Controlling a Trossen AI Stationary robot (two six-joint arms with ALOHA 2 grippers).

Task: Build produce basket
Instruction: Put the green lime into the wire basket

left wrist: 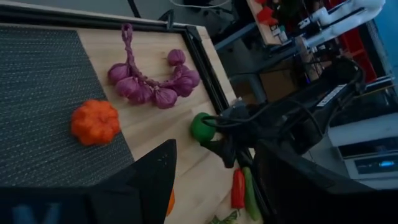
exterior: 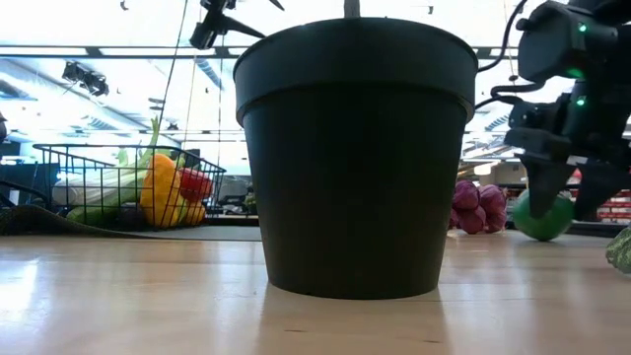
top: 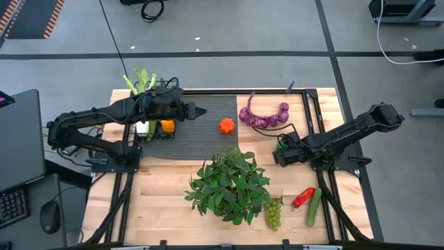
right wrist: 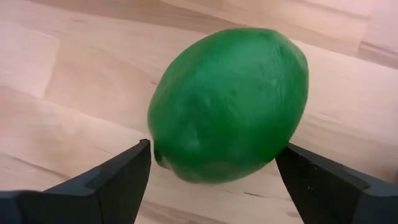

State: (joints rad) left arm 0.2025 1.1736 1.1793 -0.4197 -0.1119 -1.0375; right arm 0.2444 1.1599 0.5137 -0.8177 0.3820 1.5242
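**Right gripper brackets the lime, contact unclear**

The right gripper stands with its fingers spread wide on either side of the lime; whether the pads already touch its skin cannot be told. The lime lies on the wooden table, right of the potted plant. It looks smooth, hard and light, so likely slippery; a hold across its middle should stop it squirting out. Farther left, the left gripper hangs half open and empty over the ribbed mat, near an orange pumpkin. Beyond it the basket already holds peppers. The plank top is pale, the room behind an open workshop.
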